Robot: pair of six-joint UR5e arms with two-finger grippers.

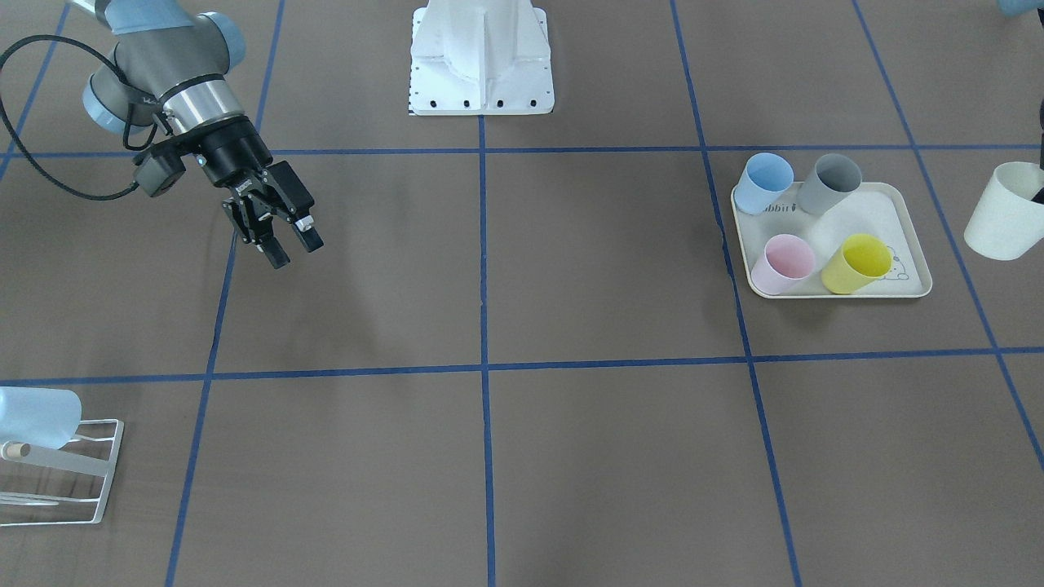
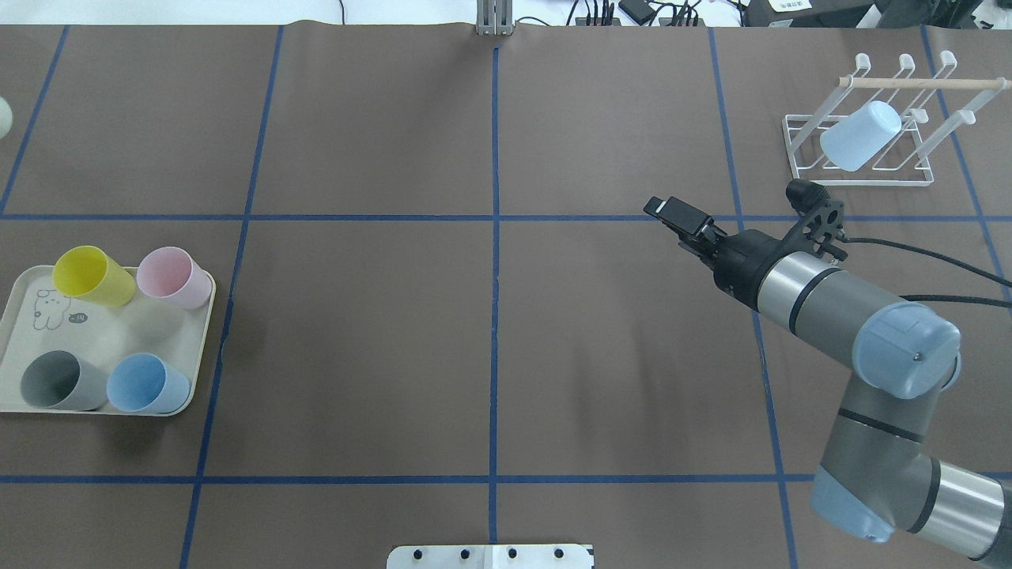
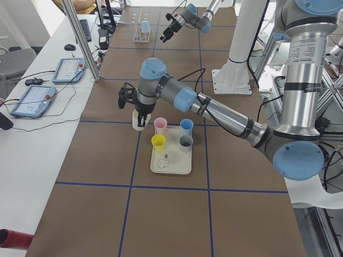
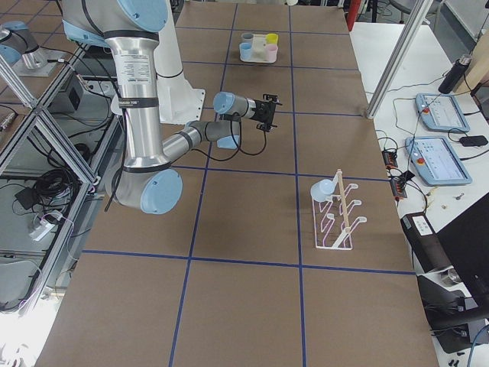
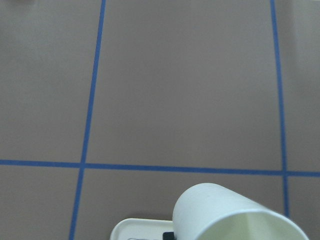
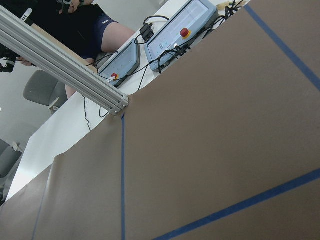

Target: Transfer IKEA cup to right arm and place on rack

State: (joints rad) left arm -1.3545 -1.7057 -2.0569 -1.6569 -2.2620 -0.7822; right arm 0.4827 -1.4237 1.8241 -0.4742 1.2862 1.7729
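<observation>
My left gripper is shut on the rim of a cream-white IKEA cup and holds it above the table beside the tray; the cup also shows at the right edge of the front-facing view and in the left wrist view. My right gripper is open and empty above the table on the robot's right; it also shows in the overhead view. The white wire rack stands at the far right with a pale blue cup hanging on it.
A cream rabbit-print tray holds a yellow cup, a pink cup, a grey cup and a blue cup. The white robot base stands at the table's edge. Blue tape lines cross the brown table.
</observation>
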